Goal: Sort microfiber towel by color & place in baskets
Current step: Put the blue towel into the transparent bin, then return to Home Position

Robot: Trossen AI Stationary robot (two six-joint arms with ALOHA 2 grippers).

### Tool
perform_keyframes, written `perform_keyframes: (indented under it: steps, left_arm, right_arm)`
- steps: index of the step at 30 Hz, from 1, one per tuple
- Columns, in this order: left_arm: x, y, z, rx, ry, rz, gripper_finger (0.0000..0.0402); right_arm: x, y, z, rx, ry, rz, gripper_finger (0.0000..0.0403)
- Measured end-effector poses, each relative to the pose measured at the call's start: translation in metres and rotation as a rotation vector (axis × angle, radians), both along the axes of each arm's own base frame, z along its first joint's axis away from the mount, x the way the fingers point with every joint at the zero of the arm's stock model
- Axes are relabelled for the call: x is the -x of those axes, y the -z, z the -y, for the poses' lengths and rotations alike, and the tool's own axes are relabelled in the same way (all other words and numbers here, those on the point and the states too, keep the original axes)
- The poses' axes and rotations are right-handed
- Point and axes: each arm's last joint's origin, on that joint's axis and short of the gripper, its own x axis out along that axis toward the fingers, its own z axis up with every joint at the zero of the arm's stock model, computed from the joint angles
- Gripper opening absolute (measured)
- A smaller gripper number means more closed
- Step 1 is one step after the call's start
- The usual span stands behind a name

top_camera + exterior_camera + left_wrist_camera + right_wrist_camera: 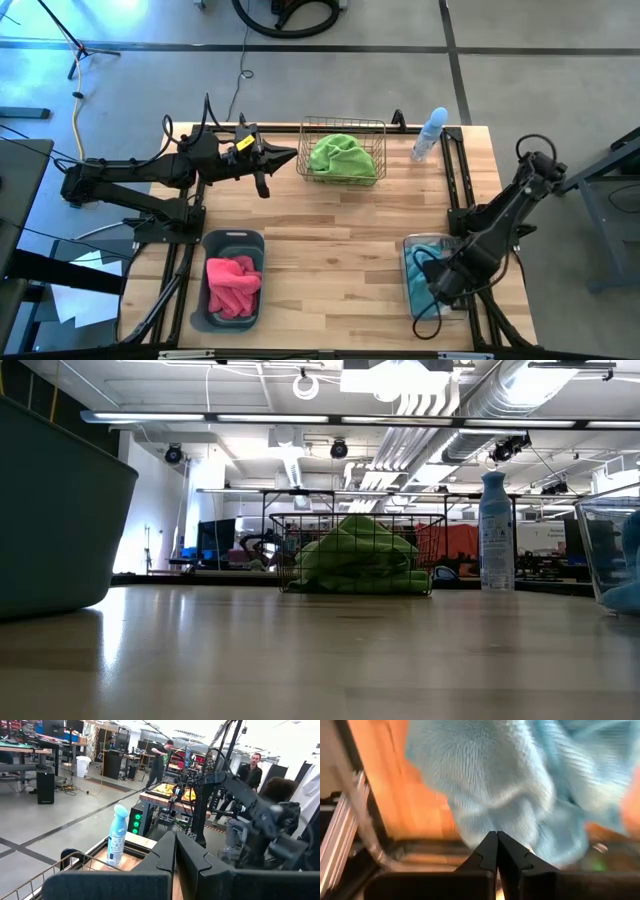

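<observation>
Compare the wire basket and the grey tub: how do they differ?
The wire basket is open brass-coloured mesh; the grey tub has solid dark plastic walls. The basket holds a green towel, the tub a pink towel. The basket stands at the table's far edge, the tub at the near left. Both are small, rectangular and hold one colour.

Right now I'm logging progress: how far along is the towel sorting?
Nearly done: green towel in the wire basket, pink towel in the grey tub, blue towel in the clear tub. Right gripper is shut, empty, above it; left gripper is shut beside the basket.
</observation>
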Motion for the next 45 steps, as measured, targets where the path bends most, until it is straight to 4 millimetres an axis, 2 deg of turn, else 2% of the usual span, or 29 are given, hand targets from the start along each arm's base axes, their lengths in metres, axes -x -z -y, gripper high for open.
perform_keyframes:
  steps: [5, 11, 16, 22, 27, 31, 34, 39, 42, 45]
  left_arm:
    - [0.0, 0.0, 0.0, -0.025, -0.002, -0.006, 0.0]
    - [0.001, 0.0, 0.0, -0.051, -0.003, -0.012, 0.0]
    - [0.008, -0.006, 0.001, -0.055, 0.002, 0.013, 0.0]
    - [0.029, -0.017, 0.004, -0.094, 0.066, 0.047, 0.0]
    - [0.051, -0.021, 0.005, -0.094, 0.067, 0.026, 0.0]
    - [0.063, -0.021, 0.006, -0.095, 0.068, 0.006, 0.0]
    - [0.065, -0.022, 0.007, -0.115, 0.08, 0.006, 0.0]
    - [0.063, -0.026, 0.01, -0.16, 0.199, 0.047, 0.0]
    - [0.061, -0.025, 0.011, -0.151, 0.23, 0.046, 0.0]
    - [0.059, -0.024, 0.011, -0.148, 0.23, 0.041, 0.0]
  right_arm:
    - [-0.001, -0.046, 0.002, 0.025, -0.051, 0.027, 0.0]
    - [-0.011, -0.079, 0.009, 0.044, -0.011, 0.15, 0.0]
    - [-0.03, -0.087, 0.022, 0.099, 0.078, 0.283, 0.0]
    - [-0.078, -0.095, 0.048, 0.055, 0.158, 0.564, 0.0]
    - [-0.121, -0.113, 0.085, 0.053, 0.201, 0.885, 0.0]
    - [-0.143, -0.131, 0.118, 0.095, 0.248, 1.116, 0.0]
    - [-0.15, -0.137, 0.137, 0.159, 0.241, 1.193, 0.0]
    - [-0.147, -0.131, 0.159, 0.241, 0.232, 1.112, 0.0]
    - [-0.147, -0.13, 0.167, 0.222, 0.292, 1.1, 0.0]
    - [-0.148, -0.131, 0.17, 0.141, 0.254, 1.109, 0.0]
